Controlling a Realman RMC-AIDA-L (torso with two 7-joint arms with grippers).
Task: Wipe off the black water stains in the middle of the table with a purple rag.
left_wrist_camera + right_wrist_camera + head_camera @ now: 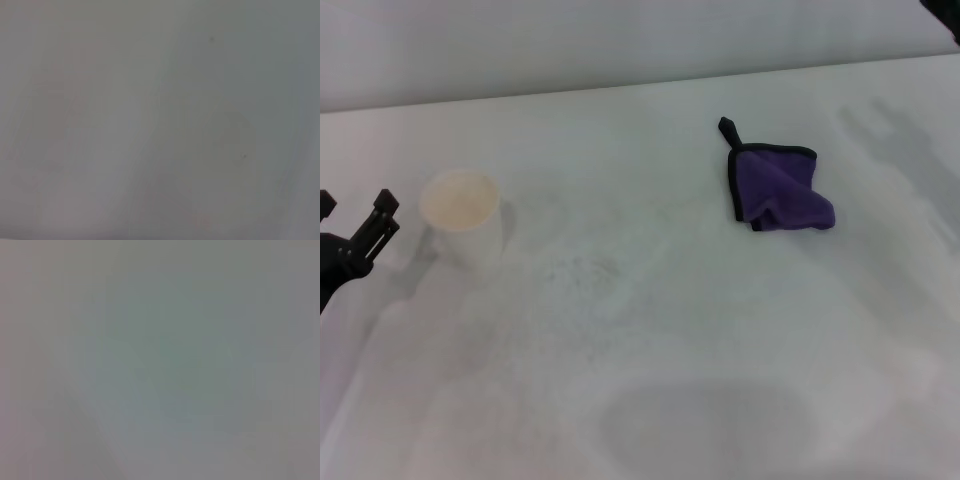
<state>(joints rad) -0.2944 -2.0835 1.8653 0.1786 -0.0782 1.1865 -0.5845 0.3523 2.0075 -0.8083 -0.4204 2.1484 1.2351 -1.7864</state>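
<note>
Nearest the camera, bare white table [740, 330] fills the foreground. Left of the paper cup [462, 217], the left gripper [356, 222] hovers at the table's edge, its fingers apart and empty. Right of the cup lie faint grey specks, the water stains [582, 268]. Well right of the cup, beyond them, the crumpled purple rag [779, 187] lies untouched. Only a dark sliver of the right arm shows, far to the right; its fingers cannot be seen.
</note>
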